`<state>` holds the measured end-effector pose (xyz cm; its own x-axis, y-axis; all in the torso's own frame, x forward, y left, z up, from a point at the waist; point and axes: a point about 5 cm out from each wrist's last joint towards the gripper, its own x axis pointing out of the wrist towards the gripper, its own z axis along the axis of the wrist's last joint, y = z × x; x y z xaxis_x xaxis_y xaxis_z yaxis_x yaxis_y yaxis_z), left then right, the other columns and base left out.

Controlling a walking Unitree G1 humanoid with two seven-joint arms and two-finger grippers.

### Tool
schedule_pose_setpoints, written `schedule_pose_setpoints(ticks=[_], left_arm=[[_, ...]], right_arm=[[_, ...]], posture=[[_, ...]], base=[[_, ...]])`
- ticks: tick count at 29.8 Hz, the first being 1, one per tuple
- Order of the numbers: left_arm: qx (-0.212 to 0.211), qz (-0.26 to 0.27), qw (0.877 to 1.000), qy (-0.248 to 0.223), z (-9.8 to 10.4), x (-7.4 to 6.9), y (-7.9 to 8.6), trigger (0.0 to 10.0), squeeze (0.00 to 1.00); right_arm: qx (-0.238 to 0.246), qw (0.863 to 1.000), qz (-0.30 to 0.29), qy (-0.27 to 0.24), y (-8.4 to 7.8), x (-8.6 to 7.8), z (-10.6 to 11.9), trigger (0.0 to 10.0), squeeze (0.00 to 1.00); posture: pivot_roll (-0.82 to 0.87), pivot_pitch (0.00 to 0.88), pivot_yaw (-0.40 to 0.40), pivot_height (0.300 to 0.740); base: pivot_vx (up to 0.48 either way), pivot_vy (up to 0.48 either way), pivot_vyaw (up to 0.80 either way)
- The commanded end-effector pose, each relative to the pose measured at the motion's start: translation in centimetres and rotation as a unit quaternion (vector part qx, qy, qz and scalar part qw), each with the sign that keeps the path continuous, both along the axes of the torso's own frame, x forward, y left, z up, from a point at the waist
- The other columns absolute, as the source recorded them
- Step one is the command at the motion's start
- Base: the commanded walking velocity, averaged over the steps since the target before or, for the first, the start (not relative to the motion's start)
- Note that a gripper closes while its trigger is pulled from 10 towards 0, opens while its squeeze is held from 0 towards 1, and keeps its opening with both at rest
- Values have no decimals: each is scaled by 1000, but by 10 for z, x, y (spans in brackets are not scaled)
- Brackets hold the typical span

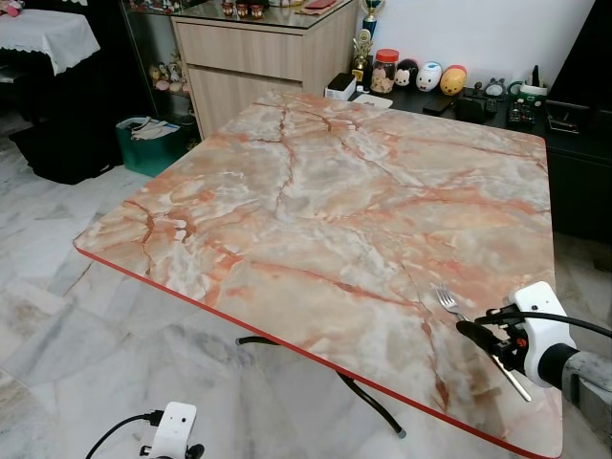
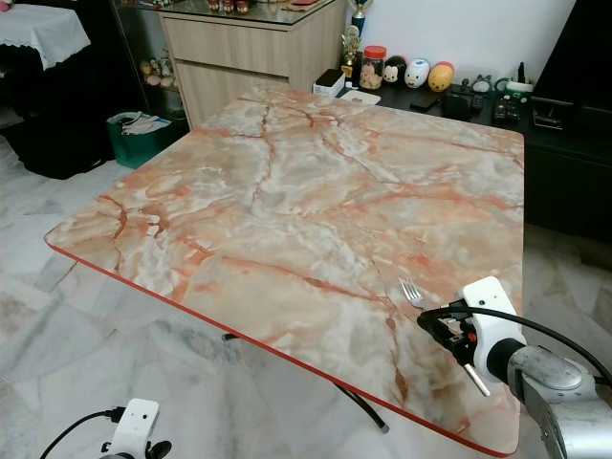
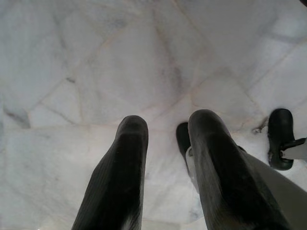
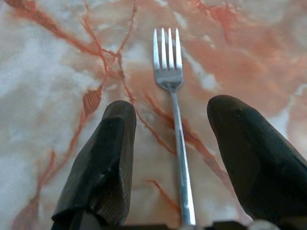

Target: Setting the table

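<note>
One slim silver metal fork lies flat on the square tabletop of pink-and-rust veined marble with a red edge, at about five o'clock on the slab, near the corner closest to the robot's right side. Its tines point away from the robot toward eleven o'clock and its handle runs back toward five o'clock.

The right gripper hovers directly over the handle with its two black fingers spread apart, one on each side of the shaft and neither touching it, holding nothing. In the right wrist view the fork's long axis runs straight between the fingers, along the way they point, so the closing direction is square across the handle. That alignment is what a pick or a release here would turn on.

The right arm is plainly the nearer one. The left gripper hangs low beside the table over the pale grey marble floor, its fingers parted and empty, well apart from the fork.

Count: one fork, one table, no plate, knife or spoon on the slab. Judged from this, the setting is barely begun.
</note>
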<state>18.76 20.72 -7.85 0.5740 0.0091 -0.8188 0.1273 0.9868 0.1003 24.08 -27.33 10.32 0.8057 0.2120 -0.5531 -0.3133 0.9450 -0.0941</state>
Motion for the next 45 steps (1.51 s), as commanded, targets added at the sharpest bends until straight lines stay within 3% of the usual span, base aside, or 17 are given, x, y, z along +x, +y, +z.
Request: schedule_pose_setpoints(ticks=[1, 2, 3, 10, 14, 28, 32, 33, 34, 35, 36, 37, 43, 44, 45], left_arm=[[2, -3, 1000, 6, -1, 1, -4, 10000, 0], [1, -3, 1000, 6, -1, 2, -5, 10000, 0], [0, -4, 1000, 6, -1, 2, -7, 10000, 0], [2, -4, 1000, 15, -5, -7, -8, 10000, 0], [3, -2, 1000, 20, -7, -13, -5, 10000, 0], [10, 4, 1000, 27, -8, -22, 10, 10000, 0], [8, 3, 1000, 25, -8, -20, 7, 10000, 0], [8, 3, 1000, 25, -8, -20, 7, 10000, 0], [8, 3, 1000, 25, -8, -20, 6, 10000, 0], [9, 3, 1000, 26, -8, -20, 6, 10000, 0], [9, 3, 1000, 26, -8, -20, 6, 10000, 0], [9, 2, 1000, 26, -8, -20, 6, 10000, 0], [9, 0, 1000, 28, -8, -20, 5, 10000, 0], [10, -2, 1000, 30, -9, -20, 5, 10000, 0], [10, -2, 1000, 30, -9, -20, 5, 10000, 0]], right_arm=[[1, 1000, -10, -2, -2, 3, 2, 10000, 1000], [2, 1000, -11, 0, -1, 3, 1, 10000, 1000], [5, 1000, -16, 6, -2, 3, -3, 10000, 0], [14, 998, -54, 29, -6, 2, -15, 10000, 0], [35, 997, -57, 27, -3, 4, -20, 10000, 0], [36, 997, -67, 24, -7, 20, -26, 10000, 0], [37, 997, -58, 21, -6, 23, -26, 9725, 0], [36, 998, -56, 23, -5, 24, -27, 6941, 0], [35, 998, -53, 25, -5, 24, -28, 6157, 0], [34, 998, -51, 26, -5, 25, -28, 2431, 0], [34, 998, -51, 26, -4, 25, -29, 2431, 0], [39, 998, -47, 25, -3, 26, -29, 0, 0], [43, 998, -36, 25, 1, 27, -31, 0, 0], [35, 998, -38, 27, 0, 27, -32, 8078, 0], [35, 998, -38, 27, 0, 27, -32, 8078, 0]], posture=[[-23, 0, 18, 740], [-23, 0, 18, 740], [-21, 0, 17, 740], [-25, 0, 17, 740], [-23, 0, 17, 740], [-16, 0, 15, 740], [-10, 0, 13, 740], [-10, 0, 13, 740], [-8, 0, 14, 740], [-7, 0, 13, 740], [-7, 0, 13, 740], [-7, 0, 13, 740], [-8, 0, 15, 740], [-9, 0, 17, 740], [-9, 0, 17, 740]], base=[[0, 0, 0], [0, 0, 0], [0, 0, 0], [0, 0, 0], [0, 0, 0], [0, 0, 0], [0, 0, 0], [0, 0, 0], [0, 0, 0], [0, 0, 0], [0, 0, 0], [0, 0, 0], [0, 0, 0], [0, 0, 0], [0, 0, 0]])
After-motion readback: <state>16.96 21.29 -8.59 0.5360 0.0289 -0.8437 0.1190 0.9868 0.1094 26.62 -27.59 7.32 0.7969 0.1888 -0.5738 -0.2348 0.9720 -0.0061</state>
